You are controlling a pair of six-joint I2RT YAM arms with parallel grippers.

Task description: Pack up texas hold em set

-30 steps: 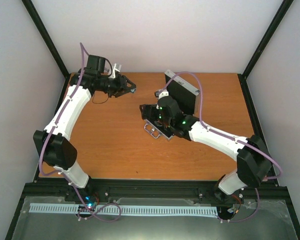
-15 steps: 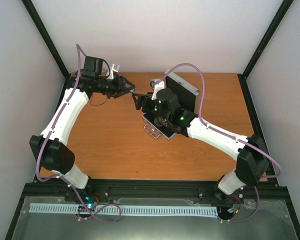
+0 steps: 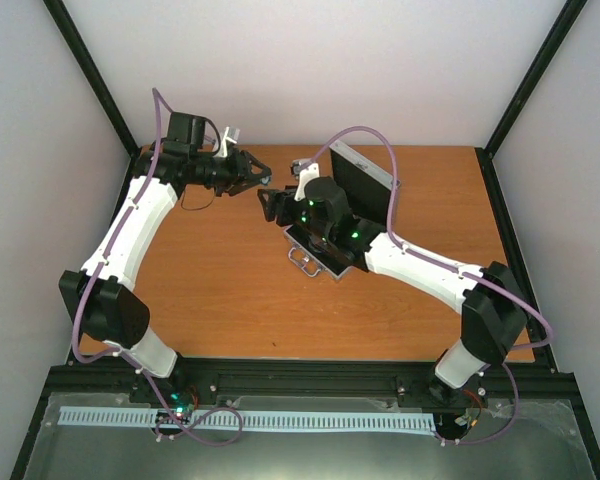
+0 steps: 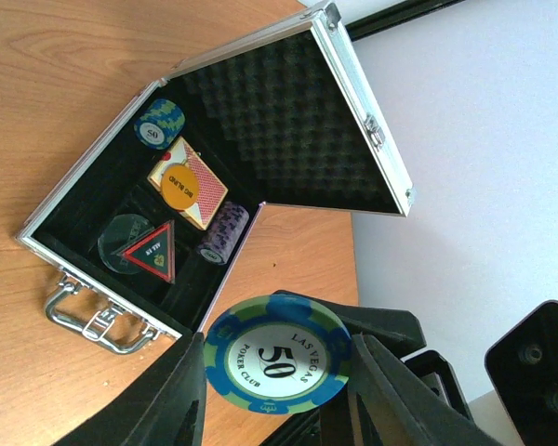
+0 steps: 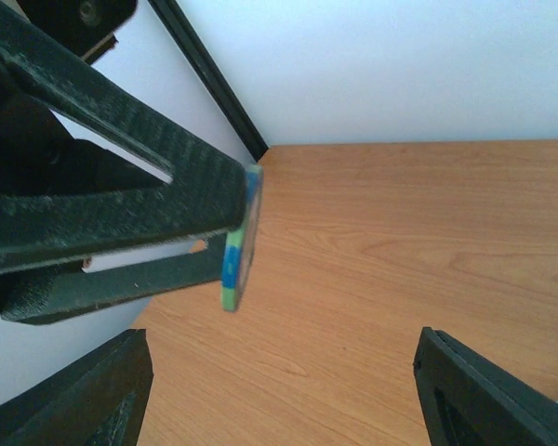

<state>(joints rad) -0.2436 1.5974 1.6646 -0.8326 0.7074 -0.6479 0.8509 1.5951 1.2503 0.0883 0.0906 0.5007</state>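
Left gripper (image 3: 256,178): pinching one blue-green poker chip, the held chip (image 4: 277,353). The pads sit on its rim at 9 and 3 o'clock in the left wrist view, and the face reads 50. It hangs in the air over the table (image 3: 230,290), at about 11 o'clock from the table's centre in the top view.

Held chip vs. right gripper: in the right wrist view the chip (image 5: 237,246) shows edge-on at about 11 o'clock from the gap's middle. It lies ahead of the finger tips, and neither finger touches it.

Right gripper (image 3: 270,203): jaws spread wide and empty, tip pointed toward the left gripper and close beside it. Judged to be a hand-over being set up; the chip is not yet taken.

Case (image 4: 279,121): open on the table, foam-lined lid standing up, at about 4 o'clock from the held chip in the top view and well apart from it.

Packed so far: blue chip stack (image 4: 158,125), purple chip stack (image 4: 225,232), card pack (image 4: 207,178) with the orange disc (image 4: 179,186) on top, black-red triangle (image 4: 153,253) over the clear disc (image 4: 119,240).

Left to do (judgement): pass the held chip across, seat it in the case, close the lid. No other loose pieces are visible on the table, so the task looks to be near its end.
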